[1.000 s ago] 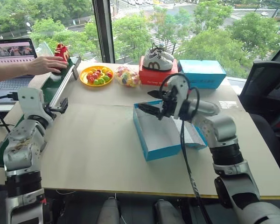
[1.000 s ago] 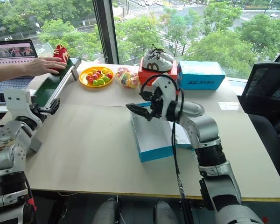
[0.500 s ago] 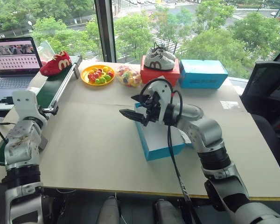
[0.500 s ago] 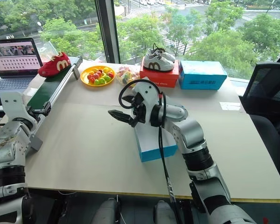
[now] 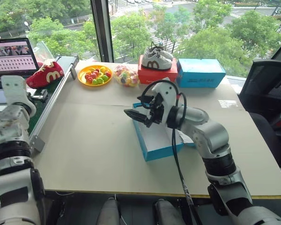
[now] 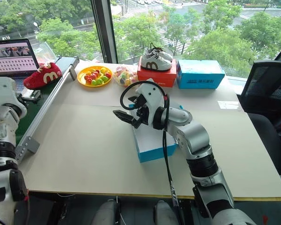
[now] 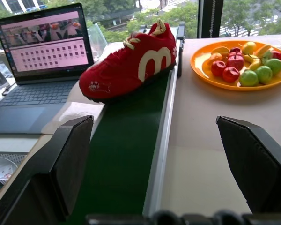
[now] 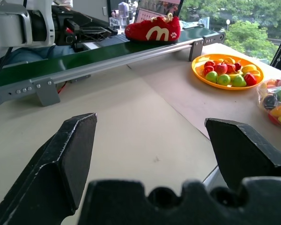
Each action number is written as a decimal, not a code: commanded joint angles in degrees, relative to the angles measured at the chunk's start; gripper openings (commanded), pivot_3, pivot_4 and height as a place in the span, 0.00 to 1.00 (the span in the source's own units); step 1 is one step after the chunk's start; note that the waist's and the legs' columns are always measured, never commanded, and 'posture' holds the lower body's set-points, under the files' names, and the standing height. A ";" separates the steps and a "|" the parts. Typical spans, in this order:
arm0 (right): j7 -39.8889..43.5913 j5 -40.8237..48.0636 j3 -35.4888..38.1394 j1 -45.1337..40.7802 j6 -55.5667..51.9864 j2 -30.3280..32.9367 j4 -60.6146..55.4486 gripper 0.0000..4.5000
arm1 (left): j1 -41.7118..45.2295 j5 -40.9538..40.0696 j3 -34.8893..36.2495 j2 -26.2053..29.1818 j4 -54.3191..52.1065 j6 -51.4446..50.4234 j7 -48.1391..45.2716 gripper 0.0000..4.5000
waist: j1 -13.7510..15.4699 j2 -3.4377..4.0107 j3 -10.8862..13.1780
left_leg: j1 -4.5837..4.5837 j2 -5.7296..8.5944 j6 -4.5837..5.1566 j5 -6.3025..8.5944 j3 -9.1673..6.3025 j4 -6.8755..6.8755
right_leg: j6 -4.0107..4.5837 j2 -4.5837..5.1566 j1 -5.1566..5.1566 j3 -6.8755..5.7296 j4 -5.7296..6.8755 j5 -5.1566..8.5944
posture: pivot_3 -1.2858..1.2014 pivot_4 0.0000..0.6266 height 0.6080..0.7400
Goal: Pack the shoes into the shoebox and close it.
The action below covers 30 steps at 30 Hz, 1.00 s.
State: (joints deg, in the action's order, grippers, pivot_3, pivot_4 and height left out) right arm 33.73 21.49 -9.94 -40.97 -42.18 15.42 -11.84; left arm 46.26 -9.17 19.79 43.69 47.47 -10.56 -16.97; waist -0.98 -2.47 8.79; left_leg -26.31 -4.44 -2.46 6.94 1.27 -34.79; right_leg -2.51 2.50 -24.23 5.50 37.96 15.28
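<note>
Left wrist view: a red shoe [image 7: 131, 63] with a white "m" mark is seen lying on its sole on the green conveyor belt [image 7: 124, 154], toe pointing toward the laptop [image 7: 42, 70] that stands just beside the belt. The left pincer [image 7: 154, 154] is held with its black fingers [image 7: 70, 159] wide apart, nothing between them, the shoe lying ahead of them and not touched. From the head camera, the shoe is found at about 10 o'clock of the tabletop [image 5: 93, 150], at the far end of the belt. The blue shoebox [image 5: 157, 138] is set near the tabletop's centre, lid open and white interior showing. The right pincer [image 5: 138, 112] is held above the box's 10 o'clock corner, its fingers spread apart and empty. An orange plate of toy fruit [image 5: 95, 75] and a clear bag of toy fruit [image 5: 125, 75] are placed toward 12 o'clock. Beyond them, grey-and-white sneakers [image 5: 155, 58] are seen resting on a red box [image 5: 157, 75], with another blue box [image 5: 201, 72] just beside it.
</note>
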 commanded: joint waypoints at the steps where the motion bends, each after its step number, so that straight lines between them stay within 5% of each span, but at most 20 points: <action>1: 0.23 0.24 0.43 -0.18 1.55 -0.27 -2.09 0.97 | 1.48 0.32 0.17 1.18 0.95 2.58 0.18 1.00 | 0.04 -0.01 0.00 | 0.00 0.00 0.00 0.00 0.00 0.00 | 0.00 0.00 0.00 0.00 0.01 0.00 | 0.52 0.24 1.00; 18: 0.19 0.20 0.61 1.00 1.71 0.09 -2.22 0.97 | 6.23 2.80 -1.98 6.18 13.80 2.74 -1.45 1.00 | 0.07 -0.09 0.00 | -0.02 0.00 -0.01 0.00 0.00 -0.01 | 0.00 0.00 -0.01 -0.02 0.01 0.00 | 0.52 0.24 1.00; 29: -0.32 -0.15 1.58 1.24 2.17 1.09 -1.97 0.97 | 6.67 13.54 -13.70 11.85 22.55 4.61 -13.10 1.00 | 0.01 -0.13 0.01 | -0.03 0.00 -0.01 0.00 0.01 0.02 | 0.04 0.00 -0.06 -0.03 0.03 0.02 | 0.52 0.24 1.00; 30: -0.49 -0.17 1.67 1.37 2.08 1.23 -2.10 0.99 | 6.76 14.47 -14.72 12.37 22.91 5.17 -14.53 0.94 | 0.03 -0.13 0.01 | -0.03 0.00 -0.01 0.00 0.01 0.02 | 0.04 0.00 -0.06 -0.03 0.03 0.03 | 0.52 0.24 1.00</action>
State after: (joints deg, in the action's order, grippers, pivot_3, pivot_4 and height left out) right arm 33.59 21.40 -10.07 -39.53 -41.72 16.37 -11.84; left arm 51.44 3.93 6.20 54.29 70.01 -6.96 -29.35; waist -0.94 -2.60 8.80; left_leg -26.34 -4.44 -2.47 6.94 1.28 -34.78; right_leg -2.46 2.50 -24.29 5.47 38.00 15.30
